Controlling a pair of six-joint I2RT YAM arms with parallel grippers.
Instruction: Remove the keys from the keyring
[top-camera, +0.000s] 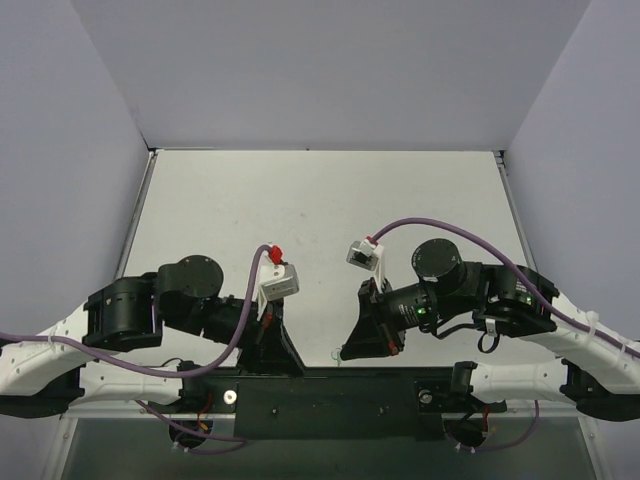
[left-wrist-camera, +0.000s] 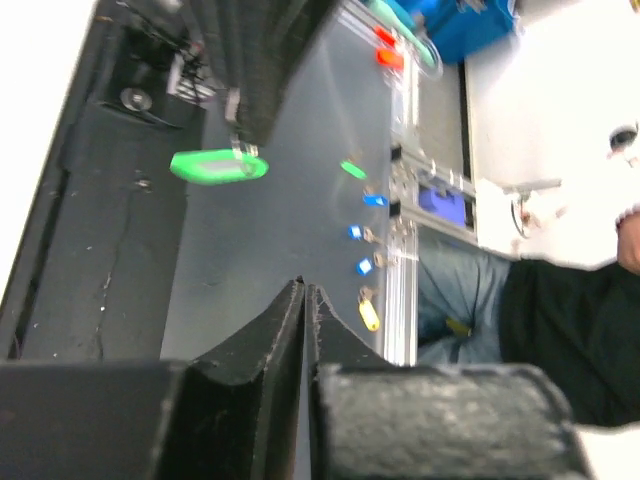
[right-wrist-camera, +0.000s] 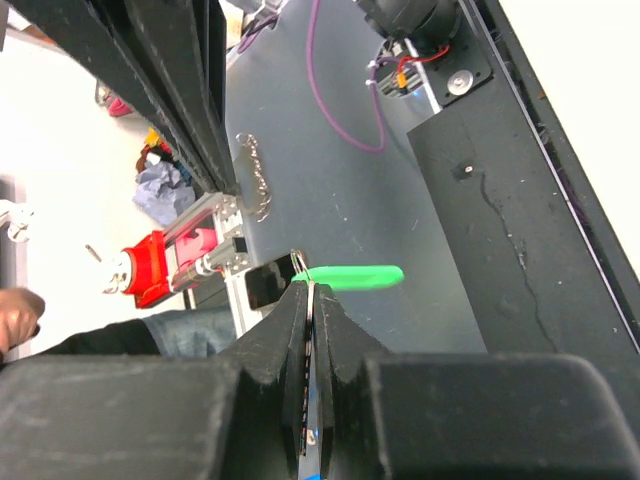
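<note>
- Black base bar (top-camera: 330, 385) runs along the near edge in the top view. The left gripper (top-camera: 282, 352) and right gripper (top-camera: 362, 340) both hang just above it, near each other. The keyring and key are just a tiny shape at the right gripper's fingertips here.
- In the left wrist view, the green keyring (left-wrist-camera: 218, 166) hangs in the air beside the bar. The silver key (left-wrist-camera: 238, 150) at its end runs up into the right gripper's fingers (left-wrist-camera: 250, 62). The left gripper (left-wrist-camera: 304, 295) has its jaws pressed together on nothing and sits apart from the keyring.
- In the right wrist view, the right gripper (right-wrist-camera: 308, 290) is clamped on thin silver metal, which I take to be the key (right-wrist-camera: 298, 260). The keyring (right-wrist-camera: 355, 275) juts sideways toward the bar.
- Key and keyring look joined, so I judge the separation not yet done. The left gripper would need to open and grasp the keyring.
</note>
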